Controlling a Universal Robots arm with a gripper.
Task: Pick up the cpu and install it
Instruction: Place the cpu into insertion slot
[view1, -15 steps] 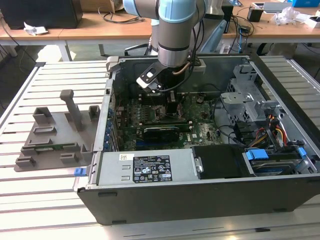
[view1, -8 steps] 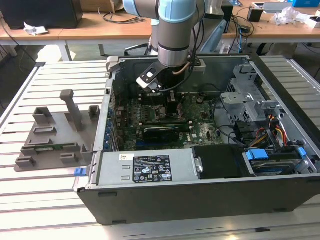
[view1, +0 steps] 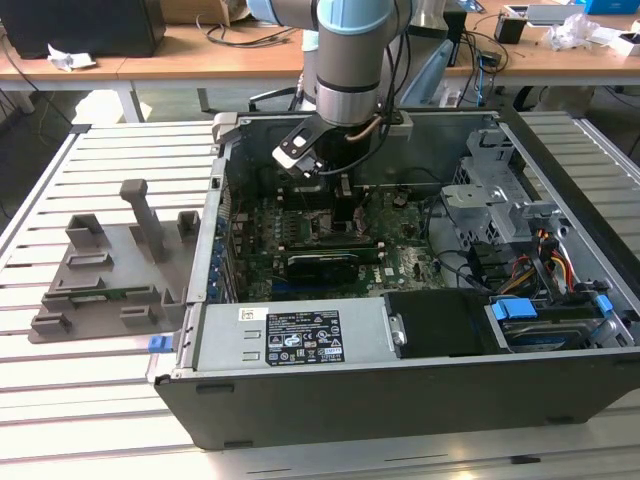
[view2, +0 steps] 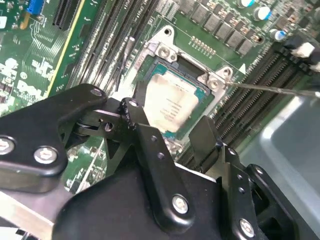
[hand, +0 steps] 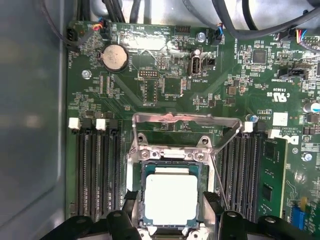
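First wrist view: socket frame (hand: 170, 152) runs off the picture edge past the cpu (hand: 171, 197), two corners sit under gripper (hand: 171, 200) fingers (hand: 211, 202). Second wrist view: cpu print blurred, gripper body covers motherboard (view2: 30, 60) alongside. Exterior view: arm (view1: 348, 60) hides the socket frame

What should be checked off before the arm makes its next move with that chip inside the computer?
1. cpu lying inside the socket: ok.
2. cpu edges square with the socket: ok.
3. Metal bracket folded back, off the cpu: ok.
4. Gripper centred over the cpu: ok.
5. Whether the gripper grips the cpu: no.
6. cpu fully seated flat: cannot tell.
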